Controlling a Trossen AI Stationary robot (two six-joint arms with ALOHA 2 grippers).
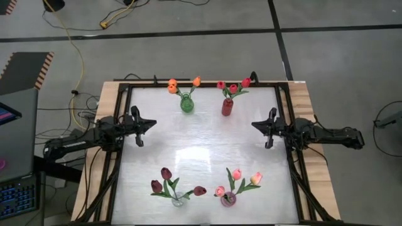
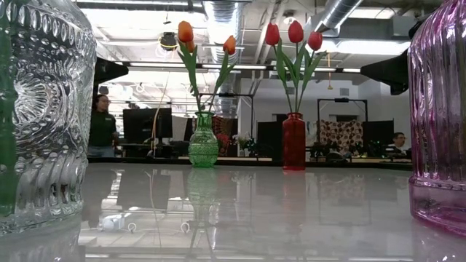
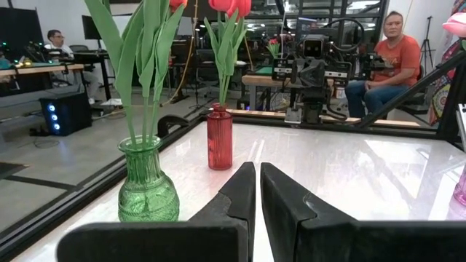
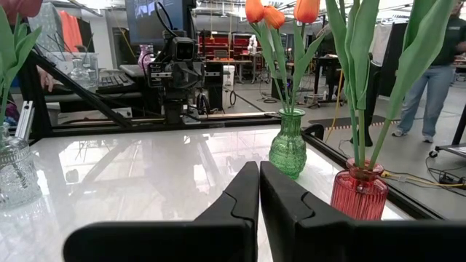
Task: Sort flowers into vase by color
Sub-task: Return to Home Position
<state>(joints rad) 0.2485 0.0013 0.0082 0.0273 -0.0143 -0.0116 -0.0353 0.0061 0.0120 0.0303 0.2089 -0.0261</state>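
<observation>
The clear vase [image 2: 44, 116] at seven o'clock and three other vases [image 1: 227, 108] hold the flowers [image 1: 166, 173], seemingly light and limp, best pinched mid-stem; left pincer [image 1: 152, 123] at nine and right pincer [image 1: 254, 125] at three are closed, empty.

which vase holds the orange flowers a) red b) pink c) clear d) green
D: the orange flowers stand with their stems in the green vase.
</observation>
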